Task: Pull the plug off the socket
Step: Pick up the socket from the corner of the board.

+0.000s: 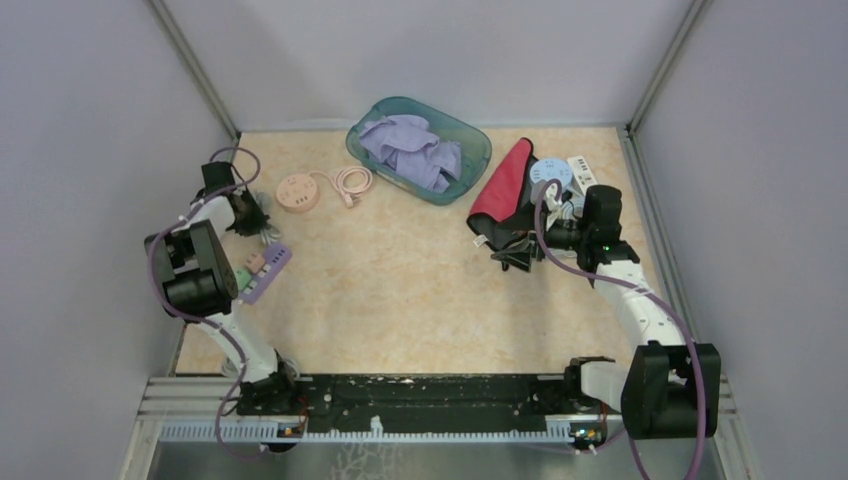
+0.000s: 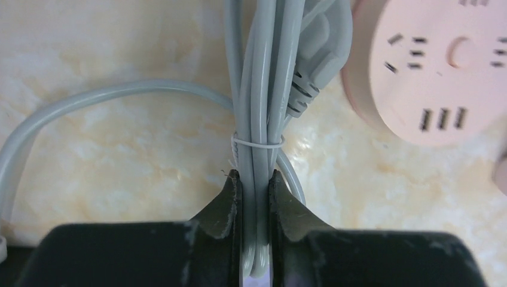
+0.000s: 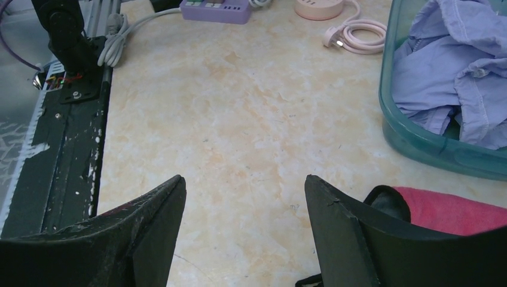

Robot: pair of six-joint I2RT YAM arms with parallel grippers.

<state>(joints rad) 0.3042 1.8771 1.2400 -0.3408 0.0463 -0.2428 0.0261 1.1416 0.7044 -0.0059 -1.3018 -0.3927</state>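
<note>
Grey moulded plug lies far left on the table, tied into the grey cable bundle beside the round pink socket hub, seated in nothing visible. Your left end effector is clenched on that bundle, so the grasp is made. Next, I judge, check that the cable feeds the purple power strip, then pull steadily. Your right end effector hangs released.

Marbled table, purple power strip, pink socket, teal basin, possibly red cloth
</note>
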